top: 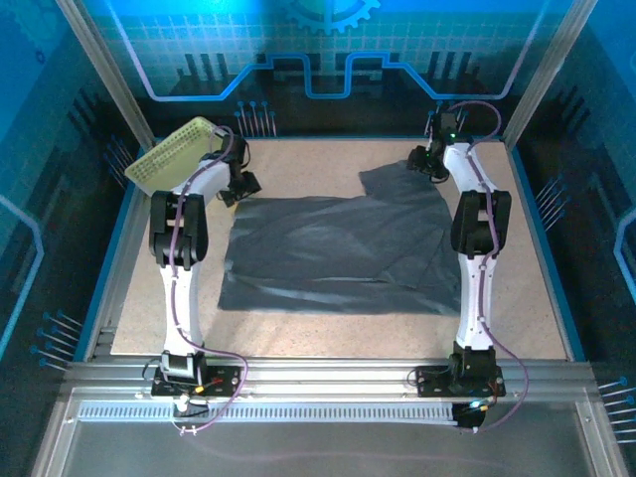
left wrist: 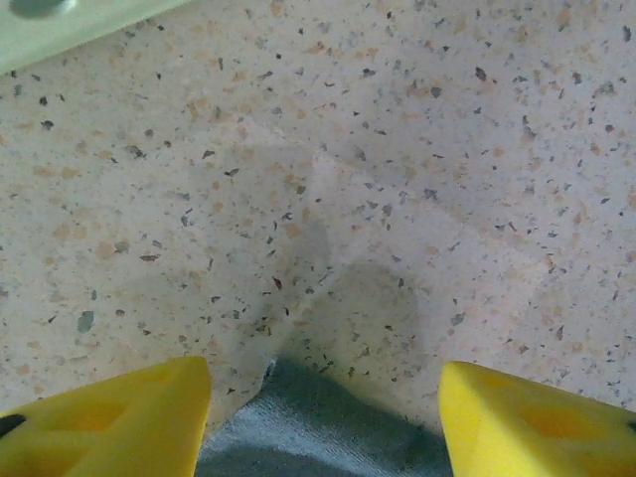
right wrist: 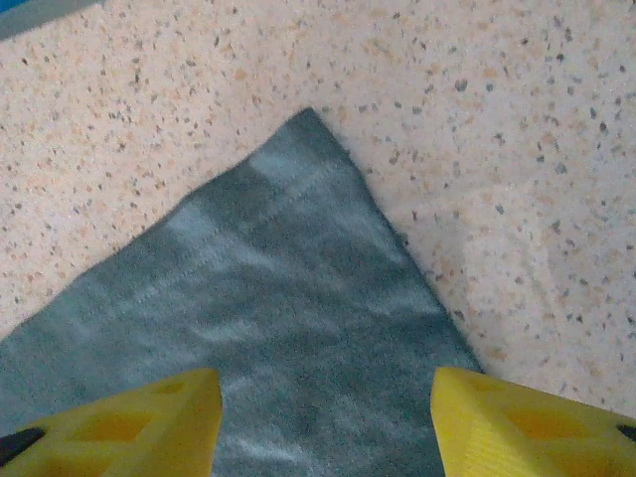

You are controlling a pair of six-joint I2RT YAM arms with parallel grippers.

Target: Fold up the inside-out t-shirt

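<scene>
The inside-out t-shirt (top: 338, 253) lies spread flat in the middle of the table, dark slate-grey and lightly wrinkled. My left gripper (top: 241, 186) sits at its far left corner. In the left wrist view that gripper (left wrist: 323, 422) is open, its yellow fingers (left wrist: 109, 422) wide apart, with the t-shirt's corner (left wrist: 318, 427) lying on the table between them. My right gripper (top: 421, 162) hovers at the far right corner. Seen from the right wrist, this gripper (right wrist: 323, 422) is open too, with the t-shirt's pointed corner (right wrist: 288, 298) flat beneath and between the fingers (right wrist: 527, 427).
A pale yellow-green lattice basket (top: 177, 152) leans at the far left, just behind the left arm; its rim (left wrist: 60, 25) is close ahead of the left gripper. A raised blue border (top: 550, 258) rings the speckled table (top: 328, 333). Bare tabletop lies in front of the t-shirt.
</scene>
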